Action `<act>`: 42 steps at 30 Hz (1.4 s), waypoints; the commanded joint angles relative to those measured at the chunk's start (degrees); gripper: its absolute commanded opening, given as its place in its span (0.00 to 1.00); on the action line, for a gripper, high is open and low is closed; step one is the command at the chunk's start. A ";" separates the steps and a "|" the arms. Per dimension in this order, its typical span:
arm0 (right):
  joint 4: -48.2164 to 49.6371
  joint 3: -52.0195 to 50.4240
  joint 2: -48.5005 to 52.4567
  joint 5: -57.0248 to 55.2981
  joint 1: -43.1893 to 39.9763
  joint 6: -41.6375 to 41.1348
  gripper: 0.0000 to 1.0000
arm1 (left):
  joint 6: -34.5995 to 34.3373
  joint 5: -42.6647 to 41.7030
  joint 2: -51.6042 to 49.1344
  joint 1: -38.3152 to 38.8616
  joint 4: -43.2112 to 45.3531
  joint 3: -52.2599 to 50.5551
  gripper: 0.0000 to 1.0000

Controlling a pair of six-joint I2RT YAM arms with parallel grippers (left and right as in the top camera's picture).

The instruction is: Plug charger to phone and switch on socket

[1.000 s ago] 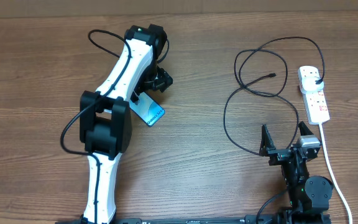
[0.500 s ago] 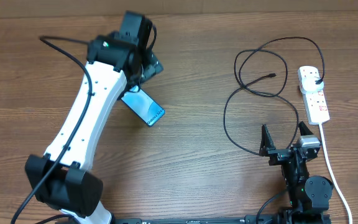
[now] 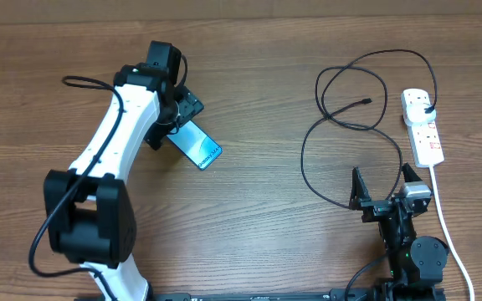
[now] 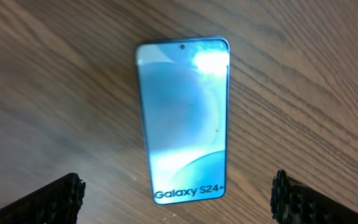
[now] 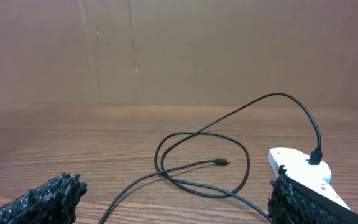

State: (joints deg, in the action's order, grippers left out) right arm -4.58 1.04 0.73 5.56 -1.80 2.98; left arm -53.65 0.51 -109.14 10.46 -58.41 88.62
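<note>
Phone [image 3: 199, 147]: lies flat and screen-up on the table's [image 3: 258, 234] left-centre part, set diagonally; in the left wrist view its cyan screen [image 4: 184, 118] shows dark lettering at the end nearest the camera.
Phone and left gripper: the phone's upper end sits under the left gripper [image 3: 172, 121]; in the wrist view 1 finger [image 4: 48, 202] stands on each side of the phone, both clear of its edges.
Left gripper state: spread wide, holding nothing.
Charger [image 3: 303, 159]: thin black cable lying in loose loops on the right half of the table, well apart from the phone.
Charger tip [image 3: 366, 102]: rests free on the wood inside the loops, plugged into nothing; also seen from the right wrist [image 5: 221, 163].
Charger plug [image 3: 426, 107]: seated in the far end of the socket.
Socket [image 3: 423, 127]: white strip with red markings near the table's right edge, lying lengthwise; its thick white cord [image 3: 447, 230] runs toward the near edge past the right arm. Whether the switches are on cannot be told.
Right gripper [image 3: 383, 191]: near the front edge, close to the cable's nearest loop, facing the socket.
Right gripper state: fingers [image 5: 48, 199] spread wide, empty.
</note>
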 commanded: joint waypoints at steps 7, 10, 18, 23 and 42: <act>0.17 -0.57 -0.57 0.02 -0.15 0.09 1.00 | -0.83 -5.05 -8.85 0.15 3.10 0.35 0.99; 0.17 -0.57 -0.57 0.02 -0.15 0.09 1.00 | -0.83 -5.31 -10.73 0.17 3.72 0.35 0.99; 0.17 -0.57 -0.57 0.02 -0.15 0.09 1.00 | -1.70 -6.75 -15.13 0.17 5.40 0.35 0.99; 0.17 -0.57 -0.57 0.02 -0.15 0.09 1.00 | -1.66 -6.49 -16.06 0.17 5.79 0.35 1.00; 0.17 -0.57 -0.57 0.02 -0.15 0.09 1.00 | 0.26 -6.08 -16.13 0.17 4.28 0.35 1.00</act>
State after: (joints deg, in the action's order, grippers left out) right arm -4.58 1.04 0.73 5.56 -1.80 2.98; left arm -54.24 -5.39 -122.83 10.50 -54.02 88.90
